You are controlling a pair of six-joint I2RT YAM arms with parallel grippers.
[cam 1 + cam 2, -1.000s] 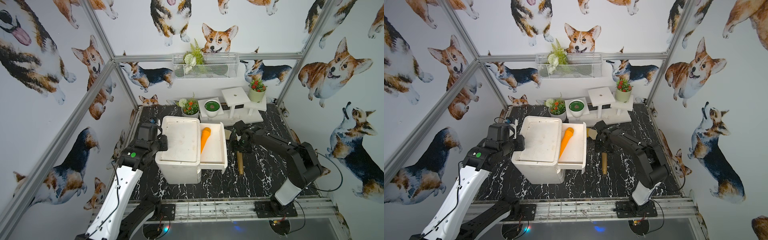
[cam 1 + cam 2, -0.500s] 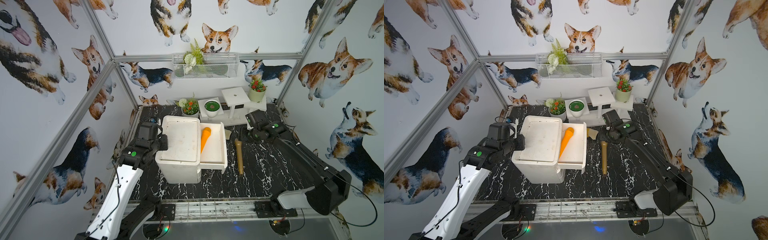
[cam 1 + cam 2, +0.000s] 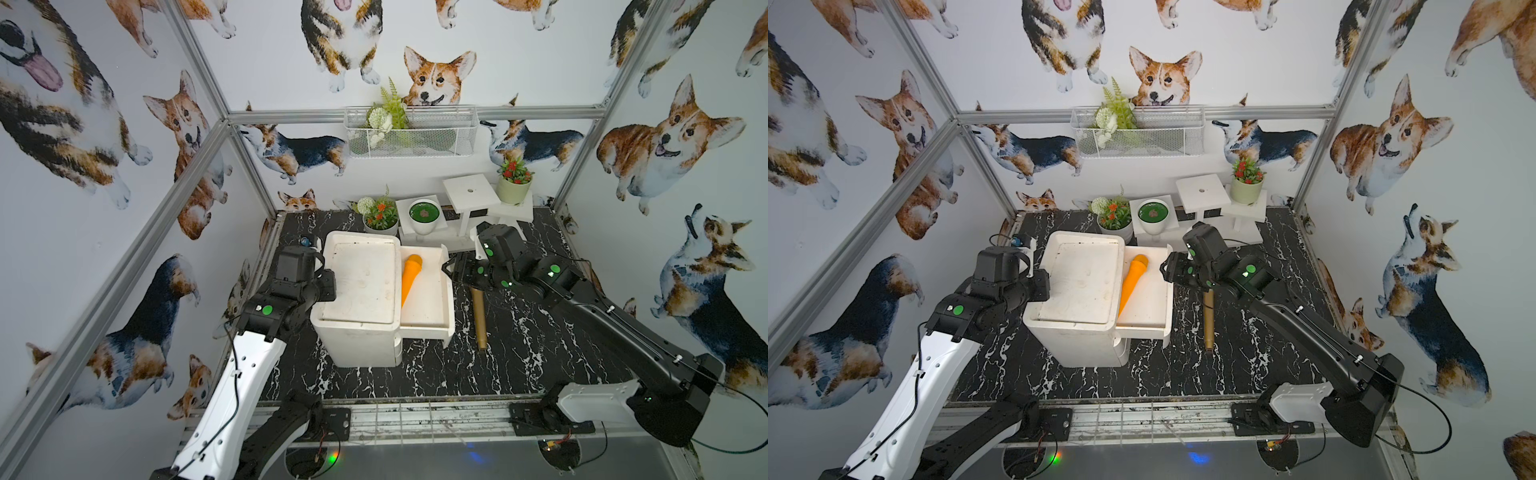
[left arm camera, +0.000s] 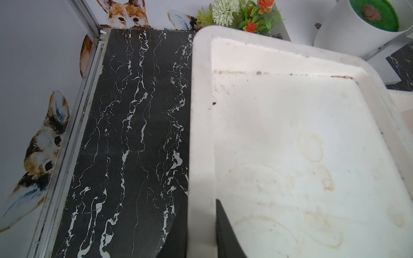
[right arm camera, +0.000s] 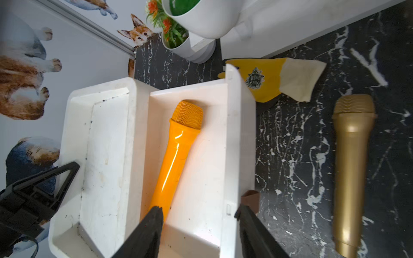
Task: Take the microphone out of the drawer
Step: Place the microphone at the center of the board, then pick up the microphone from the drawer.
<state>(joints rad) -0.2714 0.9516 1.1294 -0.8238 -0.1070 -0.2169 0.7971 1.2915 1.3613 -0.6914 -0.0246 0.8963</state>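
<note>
Left gripper (image 3: 328,286) sits on the left edge of the white boxy drawer cabinet (image 3: 361,291), jaws narrow and clamped over its raised rim per the left wrist view, same pose as a second ago; looks like it is bracing the unit. Next over, the cabinet's top white drawer (image 3: 430,303) is pulled out to the right, and the glossy orange plastic microphone (image 3: 409,282) lies flat inside it at a slight slant, mesh head toward the back wall, untouched. What changed is the right gripper (image 3: 453,270): a second ago it was low beside the head of the matte gold microphone (image 3: 478,316), then it lifted away, and now it has swung over to the drawer's right wall. It holds nothing, with jaws moderately wide and narrowing. In the right wrist view one finger (image 5: 152,223) hangs over the orange mic's tail and the other finger (image 5: 248,219) is by the drawer's outer wall. The gold mic lies alone on the black marble worktop (image 3: 519,345), just right of the drawer. Likely meaning: the orange mic is the next pickup, and the gripper needs to shift further in to straddle its handle.
</note>
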